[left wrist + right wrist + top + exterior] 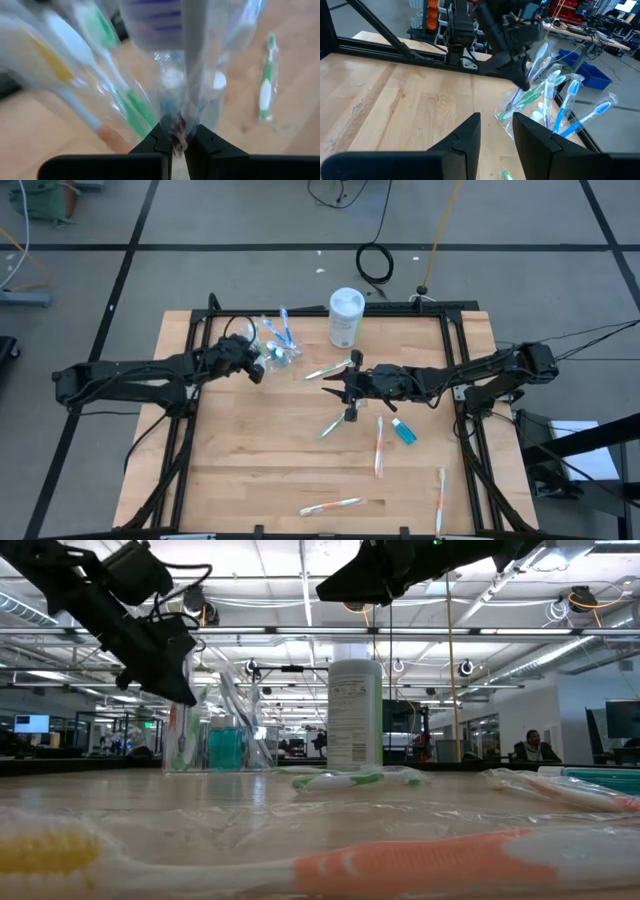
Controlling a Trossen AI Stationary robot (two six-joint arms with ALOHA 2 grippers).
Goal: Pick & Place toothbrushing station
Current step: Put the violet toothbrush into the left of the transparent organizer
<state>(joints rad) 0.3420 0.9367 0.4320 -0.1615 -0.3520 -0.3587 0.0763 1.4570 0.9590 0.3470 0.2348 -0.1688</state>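
Nearest brush: orange and white wrapped brush (400, 865) lies flat across the low view's foreground, on the table (250, 470).
Cup: clear cup (283, 352) stands near the table's far edge, left of the canister (346, 317); wrapped brushes stand in it, blue ones (570, 107) and green ones (530, 95) leaning outward, with a teal tube (226, 748) inside.
Canister: white, upright, pale green label, at the far edge.
Loose brushes: green one (330, 368) between cup and right gripper; another (332, 426) just in front of that gripper; orange ones (379, 445) farther forward.
Loose tube: teal tube (403, 431) lies flat beside the right arm.
Left gripper (258, 370): at the cup's left side, fingers (155, 145) nearly closed, pinching clear wrapper or cup wall; I cannot tell which.
Right gripper (338, 392): above mid-table, fingers (465, 132) parted by a narrow gap, empty.
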